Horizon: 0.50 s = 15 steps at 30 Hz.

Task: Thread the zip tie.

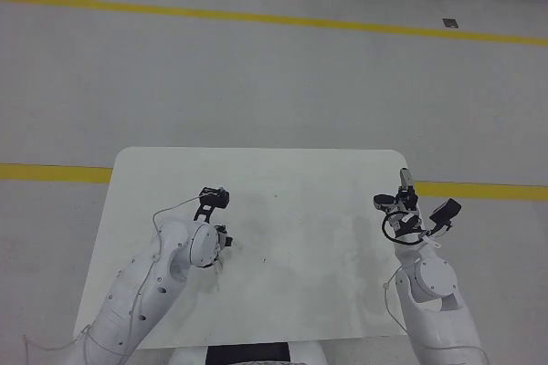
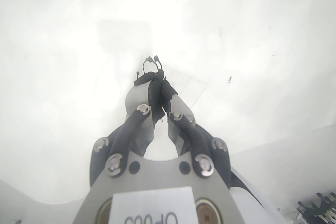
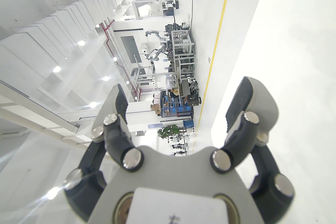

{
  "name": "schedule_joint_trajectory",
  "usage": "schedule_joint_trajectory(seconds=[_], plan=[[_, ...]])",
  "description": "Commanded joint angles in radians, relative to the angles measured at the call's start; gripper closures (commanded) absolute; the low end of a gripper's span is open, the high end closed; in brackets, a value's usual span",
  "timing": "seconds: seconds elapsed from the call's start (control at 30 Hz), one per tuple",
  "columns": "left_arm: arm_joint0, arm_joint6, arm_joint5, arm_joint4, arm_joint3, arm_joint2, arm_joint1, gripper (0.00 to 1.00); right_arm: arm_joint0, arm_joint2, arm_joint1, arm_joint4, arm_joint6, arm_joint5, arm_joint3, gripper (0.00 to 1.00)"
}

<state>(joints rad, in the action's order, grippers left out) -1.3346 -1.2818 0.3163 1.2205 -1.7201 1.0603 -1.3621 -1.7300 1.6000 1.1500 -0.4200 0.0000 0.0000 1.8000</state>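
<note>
Between the pressed-together pads of the left gripper (image 2: 157, 80) sat the thin black plastic zip tie (image 2: 151, 60), bent into a small loop just past the fingertips, w/ both ends close together at the loop's top. Progress, judged: the tie was off the table and curled, so the grasp part looked done. Whether the tail had actually entered the head couldn't be told, too small. Prob. left: confirm or finish the feed-through, then pull snug. The left gripper was clamped tight on the tie, a strand also showing btwn the fingers lower down, tips pointed down at the white rectangular table (image 2: 78, 25). The right gripper (image 3: 183, 93) stood wide apart, holding nothing, raised by the table's right edge and aimed out toward the room, well apart from the tie.
</note>
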Motion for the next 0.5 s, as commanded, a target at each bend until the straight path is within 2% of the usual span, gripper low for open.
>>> schedule_joint_trajectory(seconds=[0.0, 0.23, 0.33, 0.37, 0.4, 0.43, 0.47], plan=[[0.005, 0.008, -0.003, -0.007, 0.01, -0.001, 0.0, 1.0, 0.0, 0.0, 0.0, 0.0, 0.0, 0.0, 0.0, 0.0], [0.039, 0.015, -0.006, -0.031, 0.078, -0.019, -0.002, 1.0, 0.0, 0.0, 0.0, 0.0, 0.0, 0.0, 0.0, 0.0], [0.046, 0.016, -0.003, -0.036, 0.093, -0.026, -0.003, 1.0, 0.0, 0.0, 0.0, 0.0, 0.0, 0.0, 0.0, 0.0], [0.049, 0.016, -0.002, -0.038, 0.096, -0.028, -0.003, 0.83, 0.0, 0.0, 0.0, 0.0, 0.0, 0.0, 0.0, 0.0], [0.051, 0.017, -0.001, -0.039, 0.098, -0.03, -0.003, 0.71, 0.0, 0.0, 0.0, 0.0, 0.0, 0.0, 0.0, 0.0], [0.052, 0.017, -0.001, -0.041, 0.1, -0.031, -0.002, 0.61, 0.0, 0.0, 0.0, 0.0, 0.0, 0.0, 0.0, 0.0], [0.053, 0.019, -0.001, -0.042, 0.102, -0.033, -0.002, 0.57, 0.0, 0.0, 0.0, 0.0, 0.0, 0.0, 0.0, 0.0]])
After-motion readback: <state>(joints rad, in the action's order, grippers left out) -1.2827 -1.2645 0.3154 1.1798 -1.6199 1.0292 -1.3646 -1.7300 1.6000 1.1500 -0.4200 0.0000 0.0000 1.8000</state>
